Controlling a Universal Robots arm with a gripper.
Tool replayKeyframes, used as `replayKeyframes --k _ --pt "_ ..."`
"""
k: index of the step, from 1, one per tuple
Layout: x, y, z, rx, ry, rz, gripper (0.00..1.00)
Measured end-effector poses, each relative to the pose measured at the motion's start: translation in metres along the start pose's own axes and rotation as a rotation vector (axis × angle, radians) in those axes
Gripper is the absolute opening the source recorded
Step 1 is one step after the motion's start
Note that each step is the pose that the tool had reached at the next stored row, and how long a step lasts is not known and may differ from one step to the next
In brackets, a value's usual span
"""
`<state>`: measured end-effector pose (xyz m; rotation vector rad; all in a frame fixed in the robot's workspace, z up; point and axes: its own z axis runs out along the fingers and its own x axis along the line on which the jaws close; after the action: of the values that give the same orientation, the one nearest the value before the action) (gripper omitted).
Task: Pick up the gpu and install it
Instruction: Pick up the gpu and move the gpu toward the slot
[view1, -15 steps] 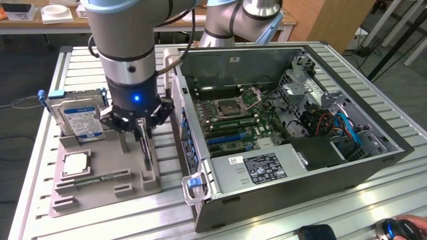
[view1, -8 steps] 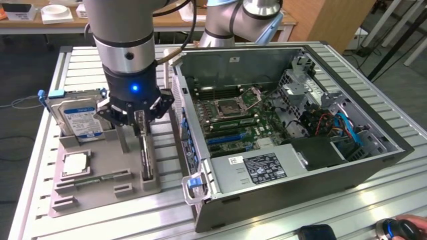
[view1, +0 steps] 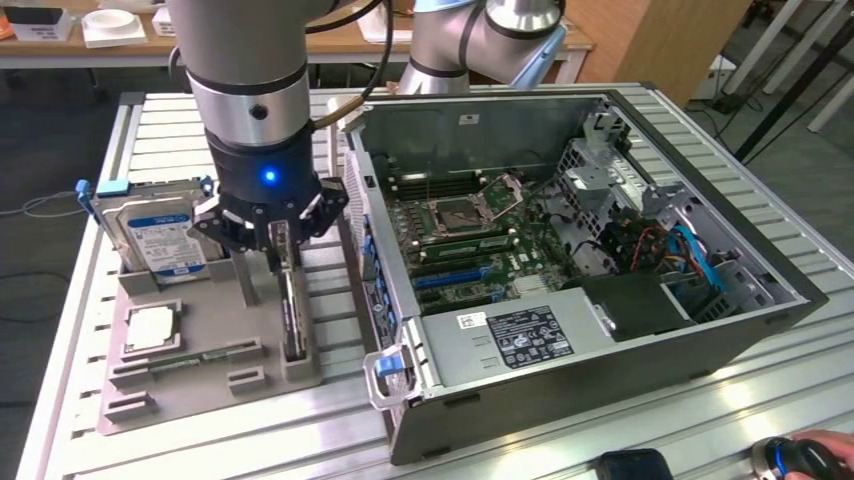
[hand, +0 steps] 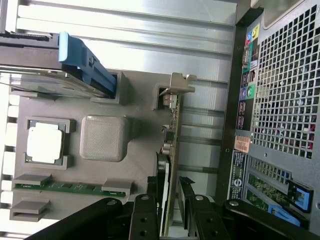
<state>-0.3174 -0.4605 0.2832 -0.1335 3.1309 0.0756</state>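
The gpu (view1: 291, 312) is a thin dark card standing on edge in a slot of the grey parts holder (view1: 200, 385), at that holder's side nearest the open computer case (view1: 574, 250). My gripper (view1: 278, 252) hangs right over the card's far end. Seen from the wrist, the gpu (hand: 172, 150) runs edge-on to its metal bracket, and my gripper (hand: 172, 220) straddles it. One black finger (hand: 145, 217) stands on each side of the board with a small gap showing. The jaws are open and the card still rests in its slot.
On the holder are a silver hard drive (view1: 160, 240) with blue rails, a square processor (view1: 150, 328) and a green memory stick (view1: 200, 357). The case's motherboard (view1: 467, 240) lies exposed. A second arm (view1: 481, 40) stands behind it. A hand (view1: 817, 455) rests at the exterior view's lower right.
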Motion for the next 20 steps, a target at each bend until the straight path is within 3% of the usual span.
replayKeyframes --k 11,15,16,17,18,20 --pt "0.0000 0.0000 0.0001 -0.0001 -0.0002 0.000 0.32" --pt "0.0000 0.0000 0.0001 -0.0001 -0.0002 0.000 0.44" --pt "0.0000 0.0000 0.0001 -0.0001 -0.0001 0.000 0.55" --pt "0.0000 0.0000 0.0001 -0.0001 -0.0002 0.000 0.55" --pt "0.0000 0.0000 0.0002 -0.0001 -0.0002 0.000 0.62" --pt "0.0000 0.0000 0.0001 -0.0001 -0.0002 0.000 0.62"
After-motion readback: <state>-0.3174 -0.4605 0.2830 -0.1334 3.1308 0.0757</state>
